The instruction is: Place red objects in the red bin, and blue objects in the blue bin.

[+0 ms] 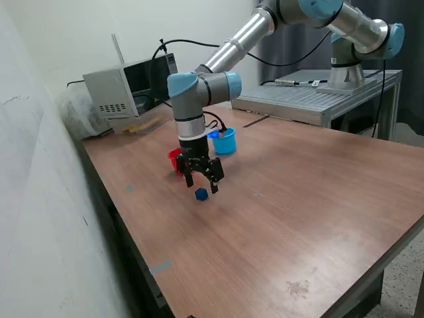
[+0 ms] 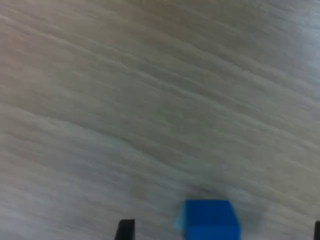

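one blue cube (image 1: pixel 201 194) sits on the wooden counter (image 1: pixel 298 218), nearest of the things in the exterior view. just above and beside it hangs the claw (image 1: pixel 203 181), its fingers spread apart and holding nothing; the wrist view shows the cube (image 2: pixel 210 219) on bare wood between two dark fingertips (image 2: pixel 125 230). farther back, the red cup (image 1: pixel 175 159) stands partly hidden behind the claw, and the light blue cup (image 1: pixel 224 141) stands to its right in the exterior view.

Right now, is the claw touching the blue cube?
Apart. In the wrist view the blue cube sits on the table between the fingertips with bare wood showing either side; the claw hangs open above it.
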Controlling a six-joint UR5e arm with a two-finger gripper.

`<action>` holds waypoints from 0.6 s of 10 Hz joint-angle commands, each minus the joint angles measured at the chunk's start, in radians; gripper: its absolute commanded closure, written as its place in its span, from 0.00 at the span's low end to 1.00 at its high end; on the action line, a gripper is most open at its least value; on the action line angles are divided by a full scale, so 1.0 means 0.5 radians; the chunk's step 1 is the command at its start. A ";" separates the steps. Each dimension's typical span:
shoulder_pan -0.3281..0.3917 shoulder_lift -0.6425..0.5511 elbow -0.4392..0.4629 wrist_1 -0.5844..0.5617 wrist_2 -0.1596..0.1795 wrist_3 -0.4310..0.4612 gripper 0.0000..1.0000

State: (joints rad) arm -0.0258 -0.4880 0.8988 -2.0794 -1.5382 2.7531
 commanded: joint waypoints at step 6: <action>0.039 0.010 -0.009 -0.023 -0.004 0.001 0.00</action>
State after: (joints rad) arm -0.0055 -0.4839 0.8977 -2.0875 -1.5398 2.7534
